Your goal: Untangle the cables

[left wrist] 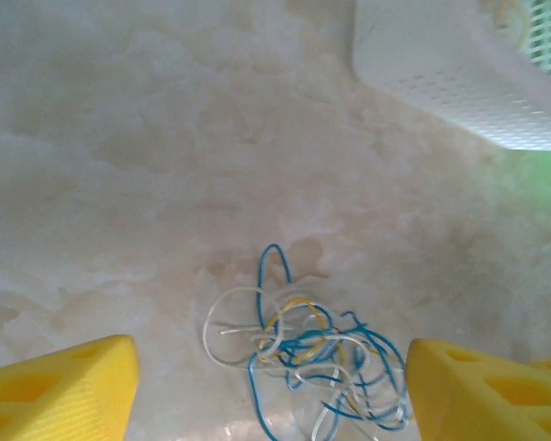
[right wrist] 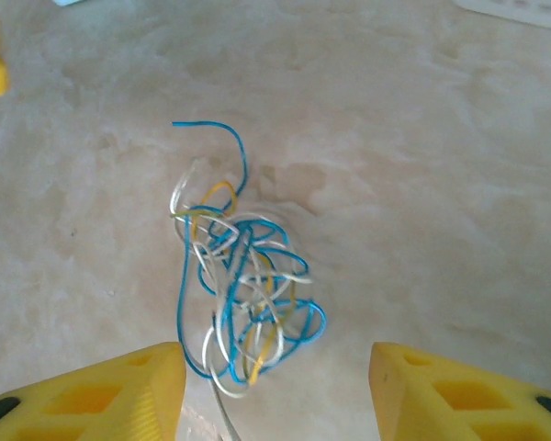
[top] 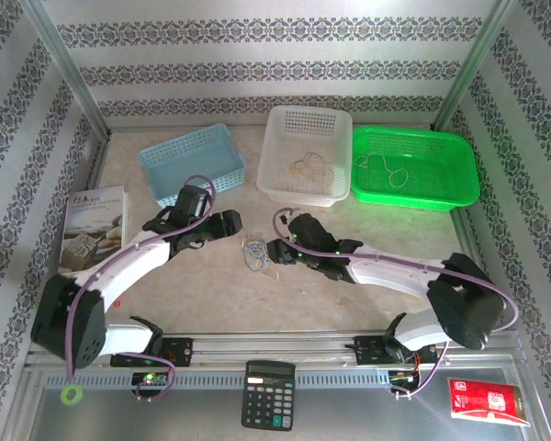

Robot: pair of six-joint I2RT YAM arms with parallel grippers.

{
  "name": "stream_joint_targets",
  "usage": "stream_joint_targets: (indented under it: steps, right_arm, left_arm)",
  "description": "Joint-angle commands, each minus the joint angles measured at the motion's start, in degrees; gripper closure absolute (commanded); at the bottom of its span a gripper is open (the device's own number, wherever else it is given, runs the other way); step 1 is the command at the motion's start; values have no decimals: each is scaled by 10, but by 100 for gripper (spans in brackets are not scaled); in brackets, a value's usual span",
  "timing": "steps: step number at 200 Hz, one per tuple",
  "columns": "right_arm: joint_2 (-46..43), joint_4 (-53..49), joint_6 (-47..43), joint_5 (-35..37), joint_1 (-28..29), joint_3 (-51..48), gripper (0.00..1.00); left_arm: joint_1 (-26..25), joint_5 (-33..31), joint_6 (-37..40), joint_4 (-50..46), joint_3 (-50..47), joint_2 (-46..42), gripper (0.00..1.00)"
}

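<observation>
Left tool [left wrist: 271, 367]: yellow fingers [left wrist: 55, 390] spread wide, pinching nothing. The cables [left wrist: 303, 354] lie flat on the surface [top: 220, 303] between the two fingers and just ahead of them. No strand touches either finger as far as the wrist view shows.

Right tool [right wrist: 271, 367]: fingers also apart, nothing gripped. The same bundle sits between and ahead of them. One blue end curls away on the far side, and a whitish strand trails back toward the tool.

From above, the two tools face each other across the bundle, one on each side and both close to it.

The bundle is blue, whitish and yellow wire looped through one another many times, with no strand drawn clear.

Farther out, beyond the tools: a white basket [top: 298, 191] holds a tan loop [top: 308, 167], and to its right a green basket [top: 404, 199] holds a thin pale strand [top: 390, 170]. A blue basket [top: 191, 161] stands beyond the left tool.

Progress, judged: two wires look already separated and put away. The main knot remains, with at least three colours to pull apart. Neither tool has a grip, so the next separation has not begun.
</observation>
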Motion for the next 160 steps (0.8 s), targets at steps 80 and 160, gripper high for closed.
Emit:
stream_joint_targets:
  steps: [80, 160]
  right_arm:
    - [-166, 4, 68, 48, -9, -110, 43]
    - [-199, 2, 78, 49, -19, -139, 42]
  left_arm:
    - [-27, -17, 65, -5, 114, 189, 39]
    - [-35, -19, 71, -8, 155, 250, 63]
